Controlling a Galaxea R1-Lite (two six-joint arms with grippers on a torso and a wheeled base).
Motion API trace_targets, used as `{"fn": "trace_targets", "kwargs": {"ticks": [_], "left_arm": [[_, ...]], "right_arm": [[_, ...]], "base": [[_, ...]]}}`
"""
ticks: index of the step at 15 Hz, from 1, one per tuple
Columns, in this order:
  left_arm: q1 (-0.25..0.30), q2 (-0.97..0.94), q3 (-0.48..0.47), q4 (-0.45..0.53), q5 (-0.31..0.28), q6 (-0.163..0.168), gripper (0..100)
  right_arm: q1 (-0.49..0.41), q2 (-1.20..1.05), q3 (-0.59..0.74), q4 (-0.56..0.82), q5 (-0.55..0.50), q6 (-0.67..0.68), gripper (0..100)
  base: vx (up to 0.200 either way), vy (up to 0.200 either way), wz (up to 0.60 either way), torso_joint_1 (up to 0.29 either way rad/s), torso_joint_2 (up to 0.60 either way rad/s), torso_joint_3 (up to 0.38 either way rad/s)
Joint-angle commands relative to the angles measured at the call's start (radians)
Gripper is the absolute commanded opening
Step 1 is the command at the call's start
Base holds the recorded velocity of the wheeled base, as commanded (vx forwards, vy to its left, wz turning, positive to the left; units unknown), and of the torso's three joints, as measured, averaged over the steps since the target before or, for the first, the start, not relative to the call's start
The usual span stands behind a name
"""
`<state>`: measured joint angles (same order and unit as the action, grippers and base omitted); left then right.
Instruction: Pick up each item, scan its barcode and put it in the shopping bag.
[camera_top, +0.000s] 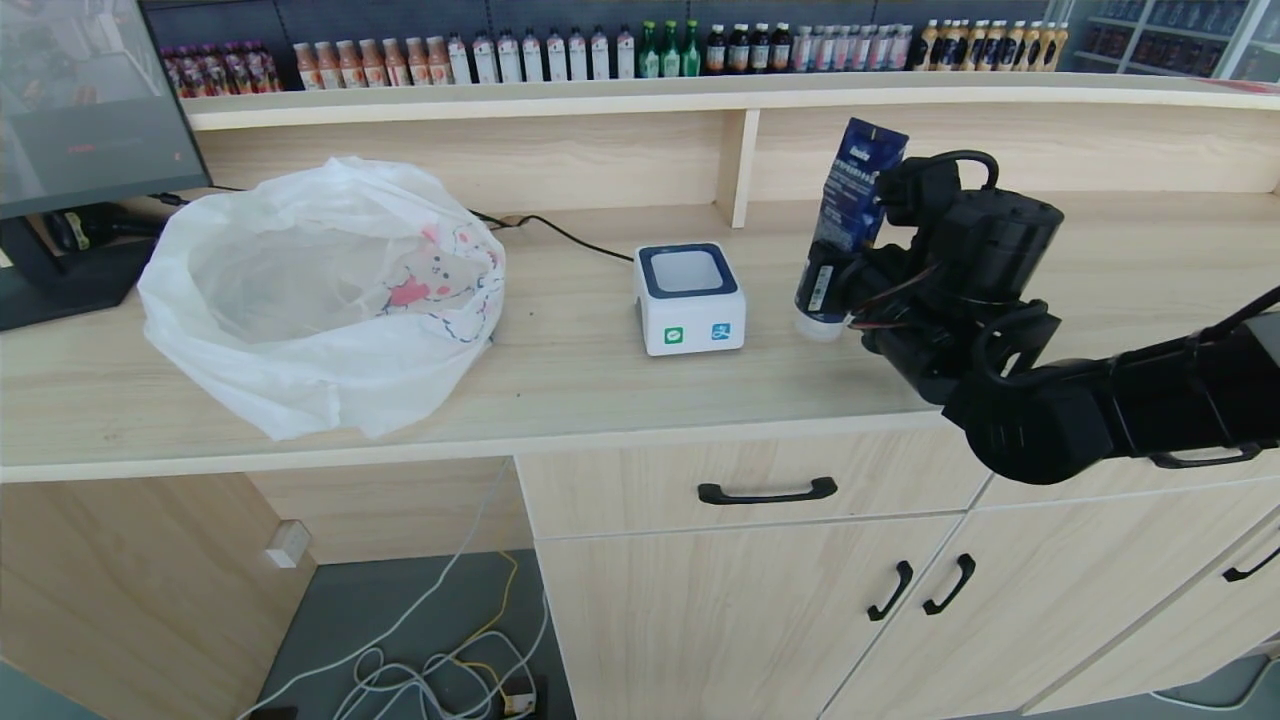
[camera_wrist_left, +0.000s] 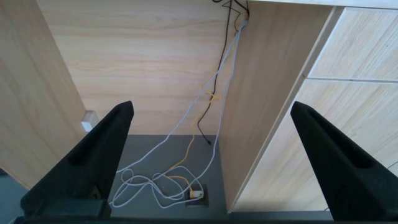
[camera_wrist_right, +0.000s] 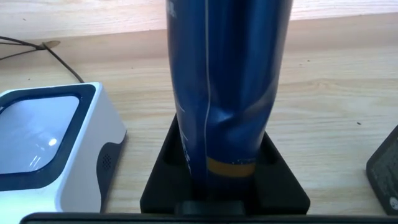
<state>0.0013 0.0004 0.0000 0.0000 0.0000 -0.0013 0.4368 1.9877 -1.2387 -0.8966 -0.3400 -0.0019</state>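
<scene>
Black right gripper (camera_top: 858, 288) is clamped low on a blue tube (camera_top: 852, 190), upright, cap down, just beside the white scanner (camera_top: 689, 297) on the counter (camera_top: 600, 390). Further left sits the open shopping bag (camera_top: 320, 290); the left gripper (camera_wrist_left: 211, 155) hangs spread wide below the counter.

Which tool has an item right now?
The right tool, shut on the blue tube beside the white scanner; the left tool hangs open, empty.

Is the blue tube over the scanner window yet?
No, the right gripper holds the blue tube upright beside the barcode scanner, off to its right, not above its window.
</scene>
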Motion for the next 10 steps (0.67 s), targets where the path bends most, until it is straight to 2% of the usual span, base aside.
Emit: {"fn": "trace_targets", "kwargs": {"ticks": [1, 7, 10], "left_arm": [[0.0, 0.0, 0.0, 0.0, 0.0, 0.0, 100], [0.0, 0.0, 0.0, 0.0, 0.0, 0.0, 100], [0.0, 0.0, 0.0, 0.0, 0.0, 0.0, 100]], "right_arm": [[-0.001, -0.012, 0.002, -0.001, -0.001, -0.001, 0], [0.0, -0.056, -0.004, 0.001, 0.001, -0.007, 0], [0.002, -0.089, -0.001, -0.045, -0.002, -0.007, 0]], "base": [[0.0, 0.0, 0.0, 0.0, 0.0, 0.0], [0.0, 0.0, 0.0, 0.0, 0.0, 0.0], [0.0, 0.0, 0.0, 0.0, 0.0, 0.0]]}}
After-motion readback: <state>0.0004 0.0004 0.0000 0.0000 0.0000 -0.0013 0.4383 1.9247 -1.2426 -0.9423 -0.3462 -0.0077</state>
